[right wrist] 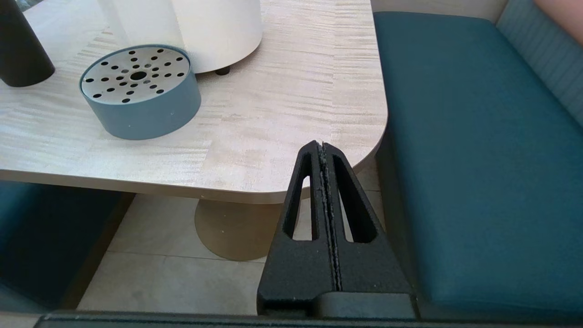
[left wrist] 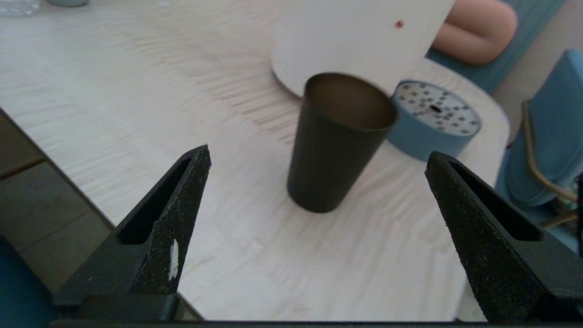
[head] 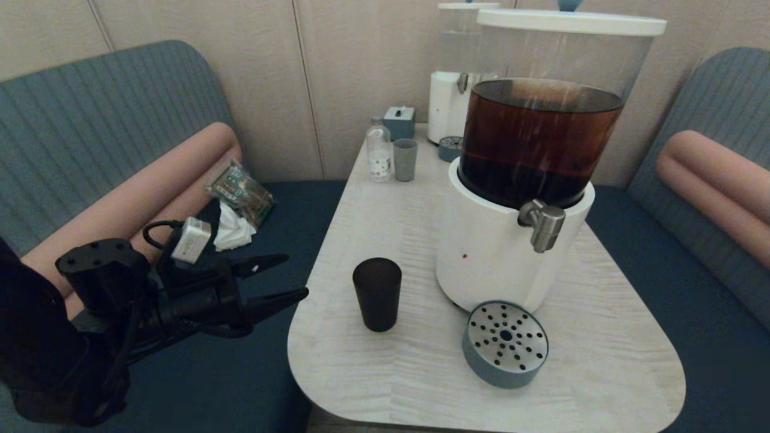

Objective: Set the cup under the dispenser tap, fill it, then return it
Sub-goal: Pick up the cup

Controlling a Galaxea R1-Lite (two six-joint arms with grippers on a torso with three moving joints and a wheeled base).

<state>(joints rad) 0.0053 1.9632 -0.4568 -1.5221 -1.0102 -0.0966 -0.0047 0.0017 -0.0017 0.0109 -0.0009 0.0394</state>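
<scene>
Café booth (padded benches [head: 90,138], drink dispensers [head: 529,180]).

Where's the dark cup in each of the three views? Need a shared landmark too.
Head view: the cup stands on the table, left of the white dispenser base.
Left wrist view: cup centred ahead of the open jaws, untouched.
Right wrist view: only its lower side at the picture's edge.
Shared landmark: the blue drip tray beside it.

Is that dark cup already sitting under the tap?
No, the cup stands on the table left of the round drip tray, not below the tap.
</scene>
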